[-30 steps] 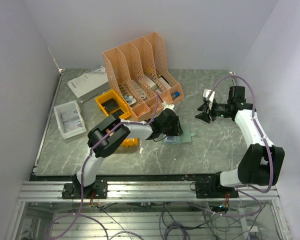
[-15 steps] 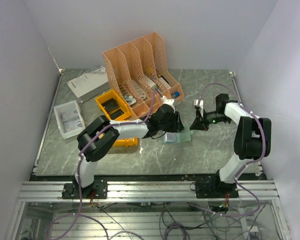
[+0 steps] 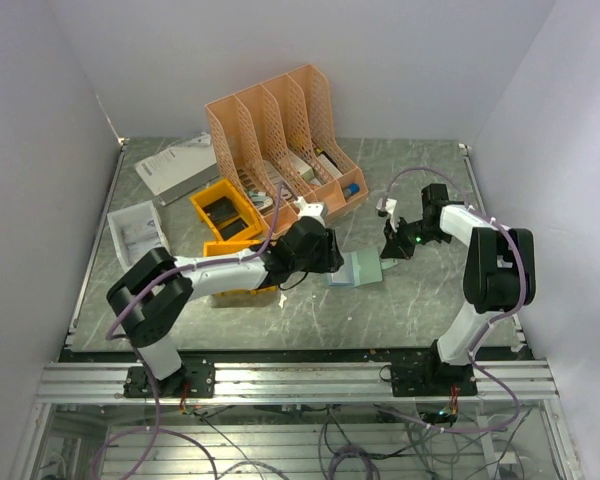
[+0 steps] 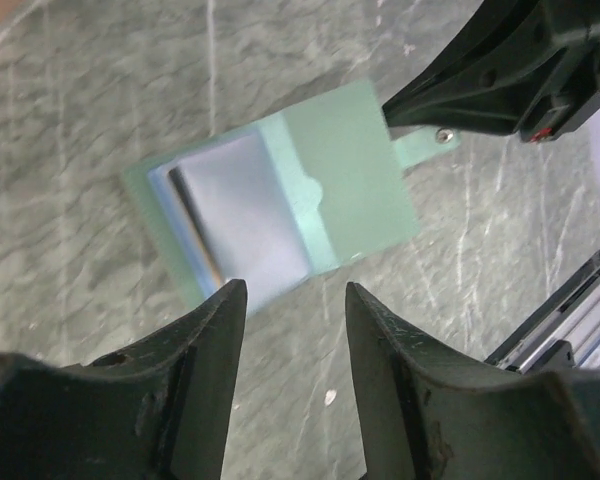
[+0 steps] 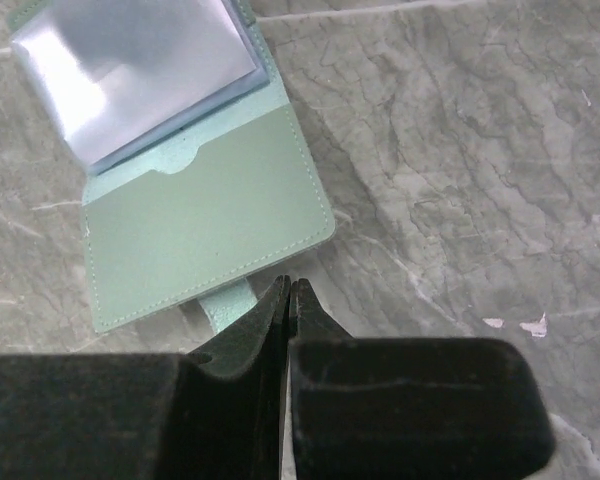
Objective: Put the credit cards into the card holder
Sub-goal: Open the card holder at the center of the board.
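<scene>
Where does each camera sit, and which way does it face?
Top external: high at the near edge, facing down on the table; left arm and right arm show.
Left wrist: on the left arm, facing down at the open card holder; its open fingers show below.
Right wrist: facing down at the holder; its shut fingers show.
Shared: all see the card holder; left wrist also sees the right gripper.

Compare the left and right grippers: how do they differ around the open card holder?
The left gripper has its fingers spread open; the right gripper has them shut. The left sits apart from the card holder, on its clear-sleeve side; the right's tip is at the holder's tab, though whether it pinches the tab is unclear. Both point at the holder, and neither holds a card.
</scene>
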`<state>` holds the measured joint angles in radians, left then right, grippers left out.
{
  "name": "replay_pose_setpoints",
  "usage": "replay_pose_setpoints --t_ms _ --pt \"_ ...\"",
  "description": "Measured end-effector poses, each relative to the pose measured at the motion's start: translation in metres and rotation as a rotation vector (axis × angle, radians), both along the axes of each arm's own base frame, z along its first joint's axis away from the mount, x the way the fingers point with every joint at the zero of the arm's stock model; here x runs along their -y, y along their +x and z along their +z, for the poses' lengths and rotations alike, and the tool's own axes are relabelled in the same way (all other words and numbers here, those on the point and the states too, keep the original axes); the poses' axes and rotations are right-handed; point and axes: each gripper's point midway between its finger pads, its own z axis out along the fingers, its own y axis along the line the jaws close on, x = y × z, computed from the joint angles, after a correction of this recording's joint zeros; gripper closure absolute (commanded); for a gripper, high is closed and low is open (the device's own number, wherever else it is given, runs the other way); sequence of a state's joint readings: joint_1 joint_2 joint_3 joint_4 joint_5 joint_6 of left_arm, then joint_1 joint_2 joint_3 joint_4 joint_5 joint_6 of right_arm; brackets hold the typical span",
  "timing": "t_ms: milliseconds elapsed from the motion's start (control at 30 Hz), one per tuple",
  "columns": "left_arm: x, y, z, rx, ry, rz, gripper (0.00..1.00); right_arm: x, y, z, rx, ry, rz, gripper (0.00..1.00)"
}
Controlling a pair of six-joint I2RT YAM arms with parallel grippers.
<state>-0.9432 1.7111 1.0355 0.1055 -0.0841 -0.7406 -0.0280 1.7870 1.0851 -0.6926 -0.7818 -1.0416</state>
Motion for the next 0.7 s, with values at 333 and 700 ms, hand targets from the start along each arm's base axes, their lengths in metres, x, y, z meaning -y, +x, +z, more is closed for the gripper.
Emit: replay_pose_setpoints --t_ms 333,700 --pt "-0.024 -0.013 -0.047 -0.079 0.082 0.046 0.38 -0.005 0.003 -0.009 -0.010 -0.058 -0.003 1.00" --pt "-0.014 -0.009 -0.068 -0.111 0.094 0.044 0.40 -0.006 0.001 -0.015 -0.026 -0.078 -0.002 1.00"
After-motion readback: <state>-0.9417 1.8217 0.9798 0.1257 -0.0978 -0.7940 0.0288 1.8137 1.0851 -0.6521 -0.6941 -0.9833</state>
